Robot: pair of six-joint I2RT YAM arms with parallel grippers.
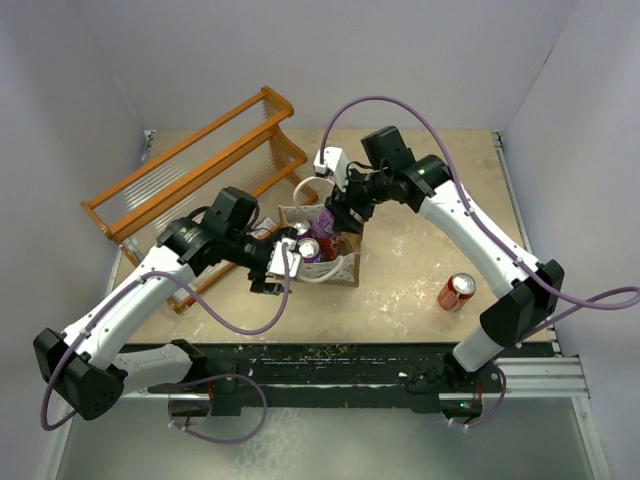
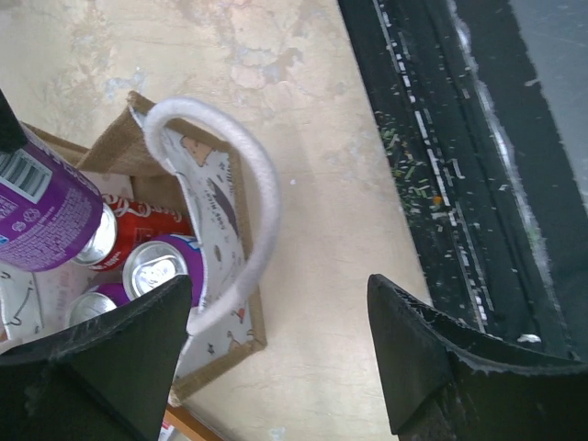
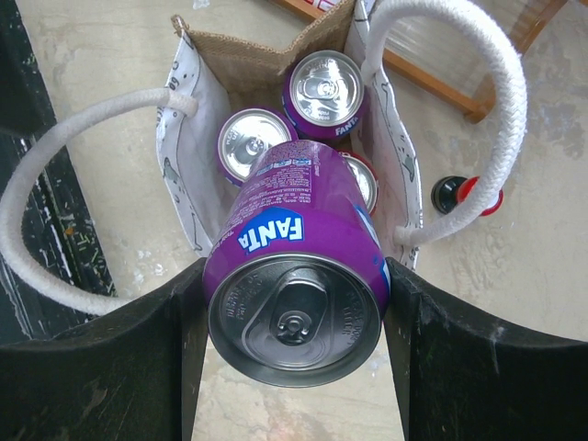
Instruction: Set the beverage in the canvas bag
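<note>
The canvas bag stands open at the table's middle, tan with white rope handles and a pale speckled panel. My right gripper is shut on a purple Fanta can and holds it tilted over the bag's mouth, above the cans inside. The bag holds two purple cans and a red can. My left gripper is open and empty at the bag's near corner. One rope handle runs by its left finger. The held can also shows in the left wrist view.
A red can stands on the table to the right of the bag. An orange wooden rack lies at the back left, just behind the bag. The black front rail runs along the table's near edge.
</note>
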